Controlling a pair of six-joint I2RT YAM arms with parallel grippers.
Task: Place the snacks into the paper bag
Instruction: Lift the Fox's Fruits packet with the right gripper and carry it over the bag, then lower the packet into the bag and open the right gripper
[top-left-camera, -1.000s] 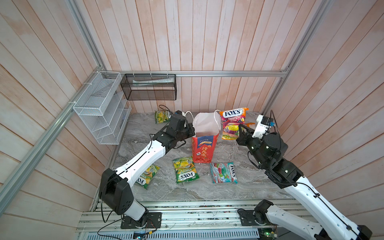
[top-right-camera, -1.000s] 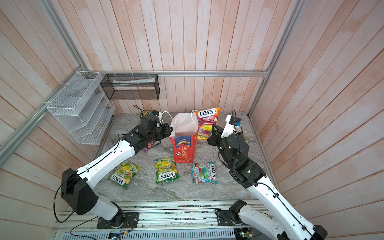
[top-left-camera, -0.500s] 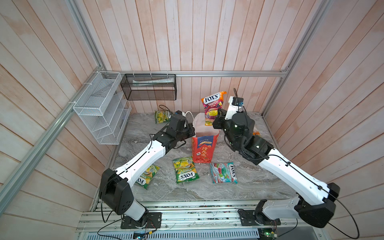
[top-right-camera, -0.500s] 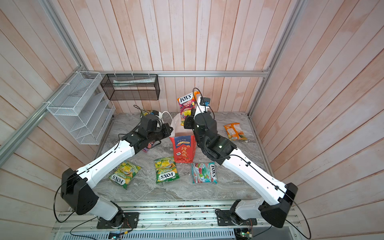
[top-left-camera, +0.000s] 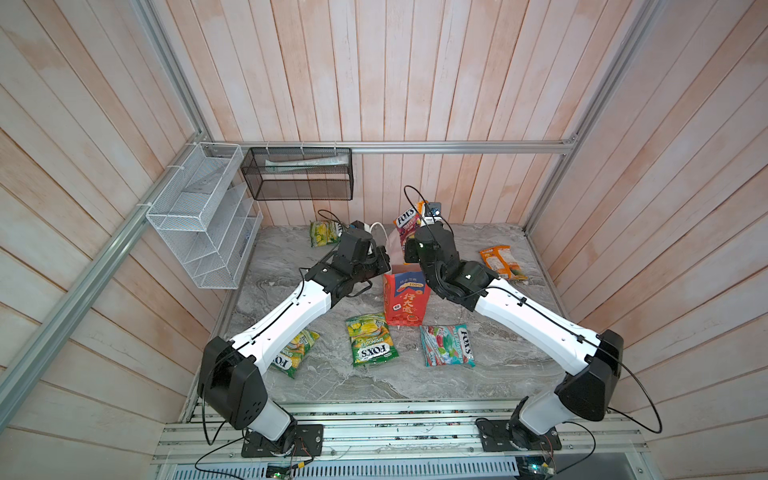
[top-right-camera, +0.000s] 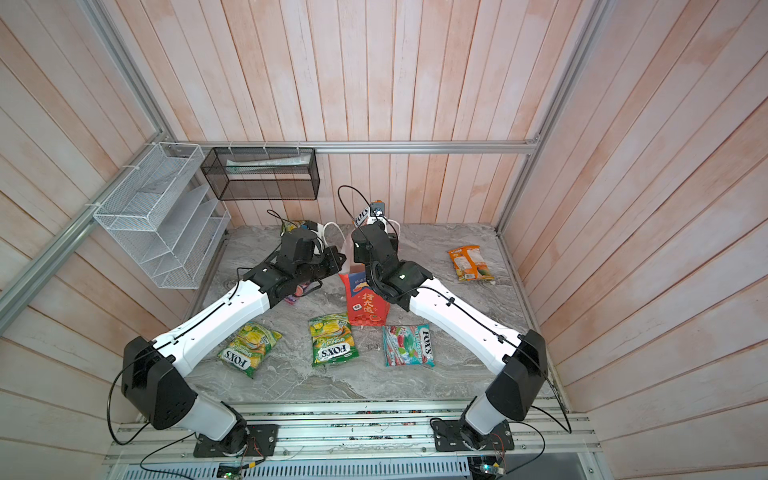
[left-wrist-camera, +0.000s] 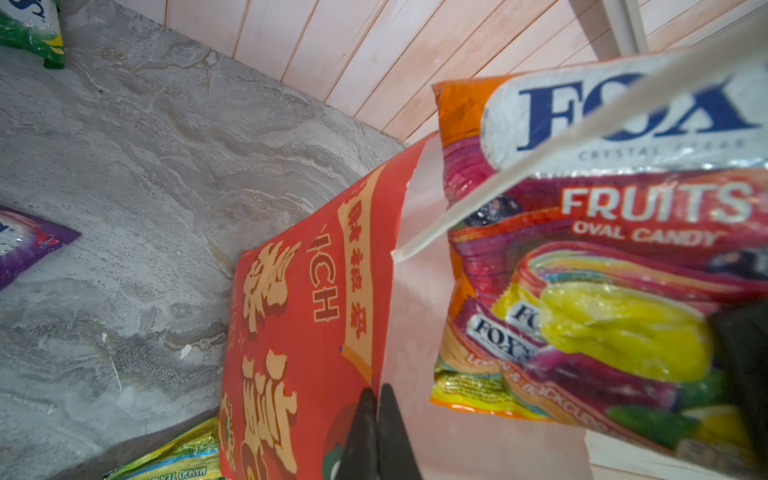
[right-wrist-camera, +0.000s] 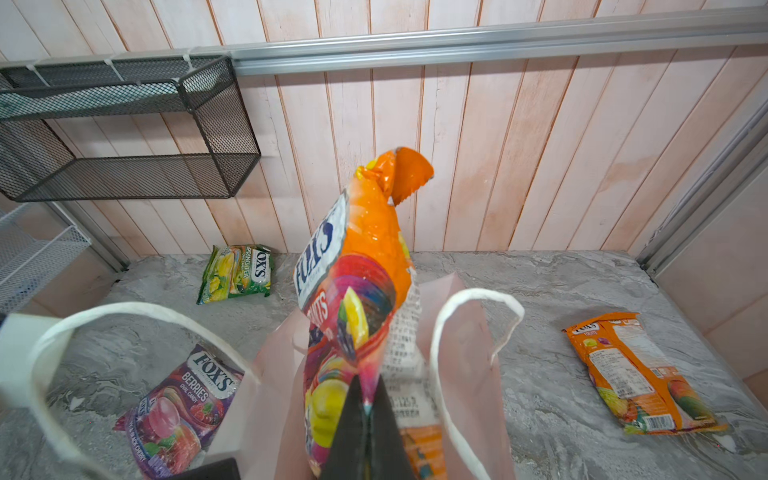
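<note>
The left gripper is pinching the upper rim of the paper bag. Its two dark fingers are pressing together with the red wall sandwiched between them, one on the printed outside and one on the white inside.

Farthest left on the grey marbled table, a green-yellow FOX'S packet is lying flat, half under the left arm's white link. A second green-yellow packet is lying by the back wall. A purple berries packet is lying near the bag on the left arm's side (in the top views that arm is covering nearly all of it). A third green-yellow packet is lying flat in front, just beside the bag's front corner.

The bag is standing upright near the middle of the table with its mouth open and its white cord handles arching up on either side.

The right gripper is clamping one end of the orange-topped Fruits packet and holding it on edge at the bag's mouth, between the two handles. Whether the gripped end is already sitting below the rim, I cannot tell.

Further right, a teal-red packet is lying flat in front of the bag. An orange packet is lying printed back up, well apart, near the right wall.
</note>
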